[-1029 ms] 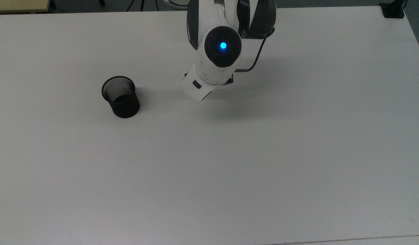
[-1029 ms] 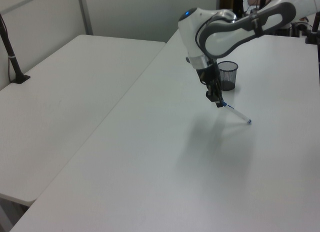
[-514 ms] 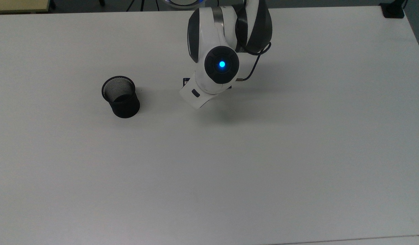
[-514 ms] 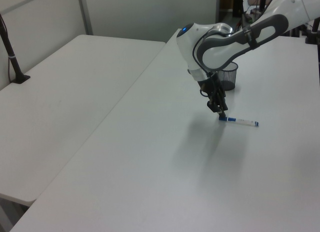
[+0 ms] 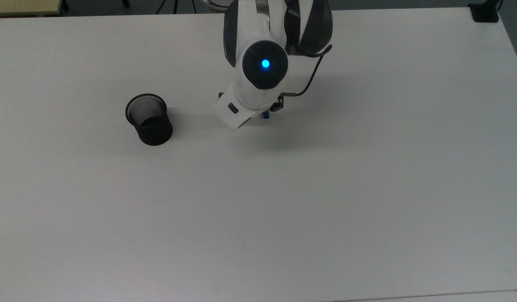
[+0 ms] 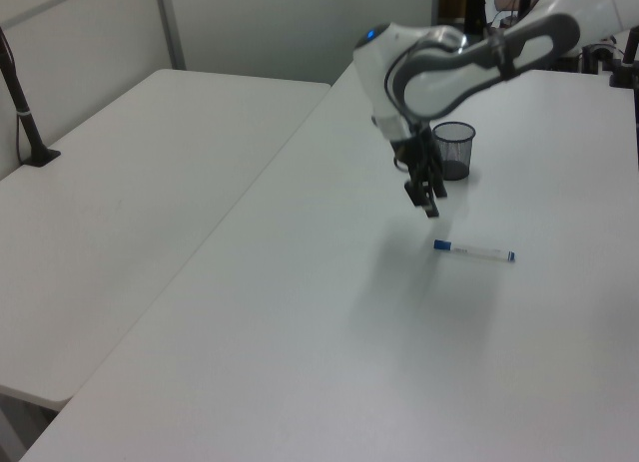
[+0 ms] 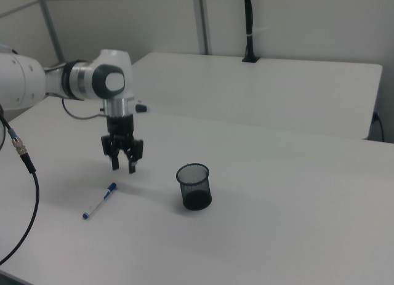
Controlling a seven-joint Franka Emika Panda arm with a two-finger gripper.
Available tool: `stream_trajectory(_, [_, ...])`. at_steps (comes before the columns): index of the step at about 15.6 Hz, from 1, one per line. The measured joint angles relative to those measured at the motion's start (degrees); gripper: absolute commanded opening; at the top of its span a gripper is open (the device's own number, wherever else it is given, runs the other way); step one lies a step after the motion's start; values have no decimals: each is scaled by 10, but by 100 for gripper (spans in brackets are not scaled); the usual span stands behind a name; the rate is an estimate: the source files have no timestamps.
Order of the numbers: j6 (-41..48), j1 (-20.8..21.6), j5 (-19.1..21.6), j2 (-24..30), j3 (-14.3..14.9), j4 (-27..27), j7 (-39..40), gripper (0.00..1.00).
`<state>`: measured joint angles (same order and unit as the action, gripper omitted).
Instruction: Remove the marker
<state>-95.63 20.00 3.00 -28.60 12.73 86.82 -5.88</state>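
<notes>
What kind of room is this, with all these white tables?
Probably a robotics lab or test room: a robot arm works over plain white tables, with just a mesh pen cup and a marker as props, and partition walls behind.

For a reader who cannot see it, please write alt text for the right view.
A white robot arm holds its gripper, fingers open and empty, above a white table. The marker lies flat on the table below it, and a black mesh cup stands upright to the right view's right.
</notes>
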Motion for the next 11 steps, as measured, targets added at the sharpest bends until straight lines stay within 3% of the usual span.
stream_trajectory(7, [1, -83, 0, 144, 2, -7, 16, 100])
stream_trajectory(11, [2, -110, -11, 197, 2, 0, 41, 100])
